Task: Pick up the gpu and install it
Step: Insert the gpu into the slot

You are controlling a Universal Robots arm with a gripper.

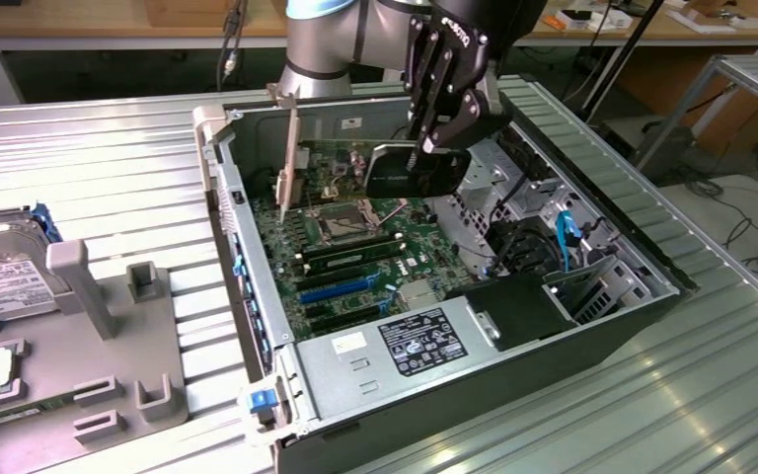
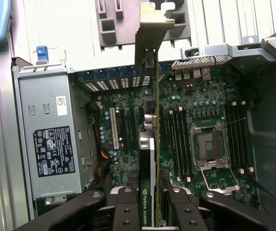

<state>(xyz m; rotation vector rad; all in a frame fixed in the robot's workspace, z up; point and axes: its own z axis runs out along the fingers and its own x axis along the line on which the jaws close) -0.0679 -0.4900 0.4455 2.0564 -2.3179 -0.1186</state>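
Observation:
My gripper [image 1: 432,146] is shut on the gpu [image 1: 403,176], a green card with a black cooler and a long silver end bracket [image 1: 287,148]. The card hangs upright above the open computer case, well clear of the motherboard [image 1: 399,242], with the bracket toward the case's rear wall. The wrist view looks along the gpu [image 2: 147,154] edge-on. There it sits between my two fingers [image 2: 126,211], its bracket [image 2: 150,33] is still above the rear slot openings, and its lower edge hangs over the expansion slots of the motherboard [image 2: 210,110].
The case [image 1: 221,188] lies open on a ribbed metal table. Inside are the power supply [image 1: 399,346], memory sticks [image 1: 346,259], the empty processor socket [image 2: 212,144] and blue cables [image 1: 564,232]. A hard drive [image 1: 4,281] and a grey fixture [image 1: 103,336] lie on the exterior view's left.

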